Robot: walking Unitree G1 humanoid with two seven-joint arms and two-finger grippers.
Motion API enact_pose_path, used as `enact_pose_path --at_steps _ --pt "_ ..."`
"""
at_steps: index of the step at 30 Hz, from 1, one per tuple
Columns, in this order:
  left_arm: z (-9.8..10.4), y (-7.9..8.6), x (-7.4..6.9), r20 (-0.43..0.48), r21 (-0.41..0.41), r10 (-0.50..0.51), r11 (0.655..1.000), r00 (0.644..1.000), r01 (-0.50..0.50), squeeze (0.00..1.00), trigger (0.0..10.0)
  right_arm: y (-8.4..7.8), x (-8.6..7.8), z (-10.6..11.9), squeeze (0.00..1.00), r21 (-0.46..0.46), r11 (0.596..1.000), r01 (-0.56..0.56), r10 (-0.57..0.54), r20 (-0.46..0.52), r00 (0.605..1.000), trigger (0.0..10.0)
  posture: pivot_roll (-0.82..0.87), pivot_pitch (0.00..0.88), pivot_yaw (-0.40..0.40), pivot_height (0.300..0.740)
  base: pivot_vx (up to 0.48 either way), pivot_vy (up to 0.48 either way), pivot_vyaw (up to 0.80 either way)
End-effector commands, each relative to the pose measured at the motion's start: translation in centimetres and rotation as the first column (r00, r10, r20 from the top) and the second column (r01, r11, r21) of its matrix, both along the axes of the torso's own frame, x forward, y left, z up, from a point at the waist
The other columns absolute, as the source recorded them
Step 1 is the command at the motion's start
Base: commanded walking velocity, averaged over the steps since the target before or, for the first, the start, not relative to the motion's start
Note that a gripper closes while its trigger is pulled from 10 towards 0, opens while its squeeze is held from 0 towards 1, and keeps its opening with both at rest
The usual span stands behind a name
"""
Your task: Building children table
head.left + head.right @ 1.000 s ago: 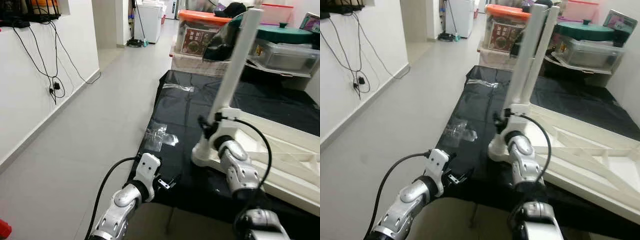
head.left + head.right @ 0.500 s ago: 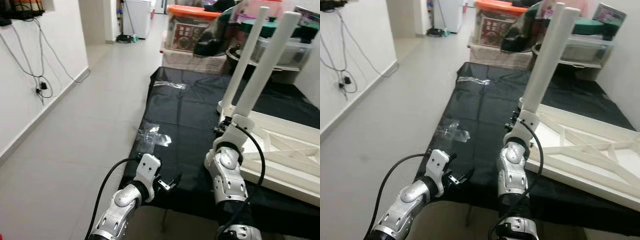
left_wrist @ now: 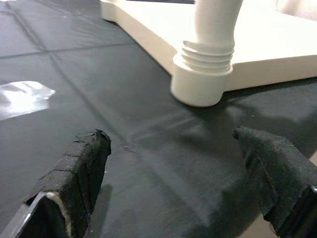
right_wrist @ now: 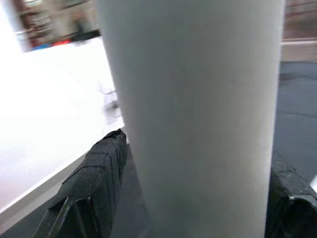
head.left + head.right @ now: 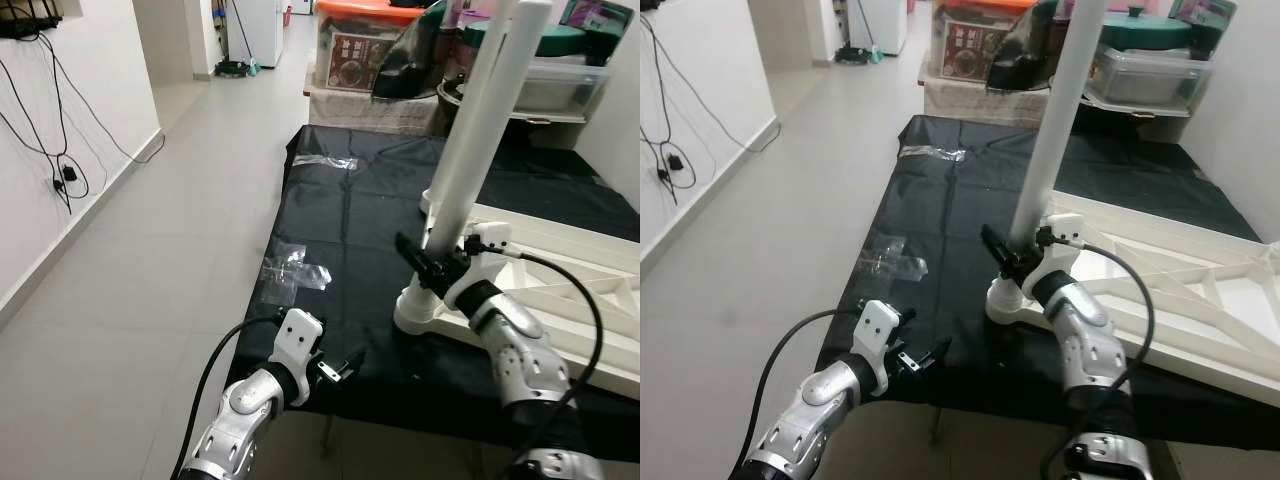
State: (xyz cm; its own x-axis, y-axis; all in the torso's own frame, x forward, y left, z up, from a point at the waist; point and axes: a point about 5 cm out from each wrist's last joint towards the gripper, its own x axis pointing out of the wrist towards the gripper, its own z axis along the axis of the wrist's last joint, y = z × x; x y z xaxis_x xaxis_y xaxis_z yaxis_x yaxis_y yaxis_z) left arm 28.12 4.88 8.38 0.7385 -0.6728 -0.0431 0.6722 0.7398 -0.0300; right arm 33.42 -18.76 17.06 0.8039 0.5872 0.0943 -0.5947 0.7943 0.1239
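Right wrist view shows our right gripper (image 5: 432, 268) now clamped around the white leg (image 5: 480, 130), standing upright in the table top's (image 5: 560, 300) near-left corner. Our left gripper (image 5: 338, 368), fingers apart, waits nearby.

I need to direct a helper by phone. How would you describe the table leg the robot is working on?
On the black sheet lies an upside-down white plastic tabletop. At its near corner stands a tall white cylindrical leg, with the right end effector around its base. A second white leg stands just behind, ungripped.
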Motion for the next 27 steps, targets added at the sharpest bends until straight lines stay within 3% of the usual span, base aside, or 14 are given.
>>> enact_pose_path --at_steps 1,10,11,15,16,17,18,20,21,22,23,25,26,27 --pt "-0.3 -0.2 -0.1 -0.001 0.015 -0.013 1.0 1.0 0.013 0.0 10.0 2.9 -0.7 -0.7 0.0 -0.015 0.972 -0.234 0.234 -0.024 0.972 10.0 0.1 0.0 -0.077 0.74 0.0 0.0 0.0" --pt "-0.6 -0.3 -0.4 -0.001 0.015 -0.01 1.0 1.0 0.01 0.0 10.0 4.4 -0.7 -1.7 0.0 -0.065 0.863 -0.501 0.492 -0.112 0.863 10.0 0.12 0.0 -0.089 0.74 0.0 0.0 0.0" --pt "-0.6 -0.3 -0.4 -0.003 0.015 -0.011 1.0 1.0 0.011 0.0 10.0 4.5 -0.6 -2.1 0.0 -0.08 0.868 -0.489 0.478 -0.13 0.869 0.0 0.12 0.0 -0.09 0.74 0.0 0.0 0.0" --pt "-0.7 -0.3 -0.4 -0.006 0.017 -0.014 1.0 1.0 0.014 0.0 10.0 4.5 0.2 -3.0 0.0 -0.131 0.908 -0.397 0.378 -0.147 0.914 0.0 0.12 0.0 -0.088 0.74 0.0 0.0 0.0" --pt "-0.8 -0.3 -0.5 -0.007 0.018 -0.016 1.0 1.0 0.016 0.0 10.0 4.4 0.5 -3.2 0.0 -0.145 0.93 -0.339 0.321 -0.135 0.938 0.0 0.11 0.0 -0.08 0.74 0.0 0.0 0.0" --pt "-0.9 -0.3 -0.5 -0.012 0.021 -0.02 1.0 1.0 0.021 0.0 10.0 3.9 1.2 -3.6 0.0 -0.151 0.971 -0.183 0.164 -0.13 0.978 0.0 0.11 0.0 -0.075 0.74 0.0 0.0 0.0" --pt "-0.9 -0.3 -0.5 -0.012 0.021 -0.02 1.0 1.0 0.021 0.0 10.0 3.9 1.2 -3.6 0.0 -0.151 0.971 -0.183 0.164 -0.13 0.978 0.0 0.11 0.0 -0.075 0.74 0.0 0.0 0.0" --pt "-1.0 -0.3 -0.4 -0.014 0.022 -0.024 0.999 1.0 0.025 0.0 10.0 2.9 2.1 -3.3 0.0 -0.116 0.992 0.047 -0.06 -0.113 0.992 0.0 0.11 0.0 -0.069 0.74 0.0 0.0 0.0" --pt "-1.0 -0.3 -0.4 -0.014 0.022 -0.024 0.999 1.0 0.025 0.0 10.0 2.9 2.1 -3.3 0.0 -0.116 0.992 0.047 -0.06 -0.113 0.992 0.0 0.11 0.0 -0.069 0.74 0.0 0.0 0.0" --pt "-0.9 -0.3 -0.4 -0.013 0.023 -0.027 0.999 1.0 0.028 0.0 10.0 1.7 2.5 -3.2 0.0 -0.114 0.956 0.272 -0.284 -0.107 0.953 0.0 0.1 0.0 -0.065 0.74 0.0 0.0 0.0" --pt "-0.9 -0.2 -0.4 -0.012 0.024 -0.028 0.999 1.0 0.028 0.0 10.0 1.1 2.6 -3.3 0.0 -0.111 0.919 0.378 -0.39 -0.118 0.913 0.0 0.1 0.0 -0.059 0.74 0.0 0.0 0.0" --pt "-0.9 -0.2 -0.4 -0.012 0.024 -0.028 0.999 1.0 0.028 0.0 10.0 0.7 2.6 -3.4 0.0 -0.111 0.891 0.44 -0.452 -0.126 0.883 0.0 0.1 0.0 -0.059 0.74 0.0 0.0 0.0" --pt "-0.9 -0.2 -0.3 -0.012 0.024 -0.027 0.999 1.0 0.027 0.0 10.0 -0.9 1.8 -3.7 0.0 -0.106 0.718 0.688 -0.695 -0.153 0.702 0.0 0.1 0.0 -0.057 0.74 0.0 0.0 0.0" --pt "-0.9 -0.2 -0.3 -0.012 0.024 -0.027 0.999 1.0 0.027 0.0 10.0 -0.9 1.8 -3.7 0.0 -0.106 0.718 0.688 -0.695 -0.153 0.702 0.0 0.1 0.0 -0.057 0.74 0.0 0.0 0.0"
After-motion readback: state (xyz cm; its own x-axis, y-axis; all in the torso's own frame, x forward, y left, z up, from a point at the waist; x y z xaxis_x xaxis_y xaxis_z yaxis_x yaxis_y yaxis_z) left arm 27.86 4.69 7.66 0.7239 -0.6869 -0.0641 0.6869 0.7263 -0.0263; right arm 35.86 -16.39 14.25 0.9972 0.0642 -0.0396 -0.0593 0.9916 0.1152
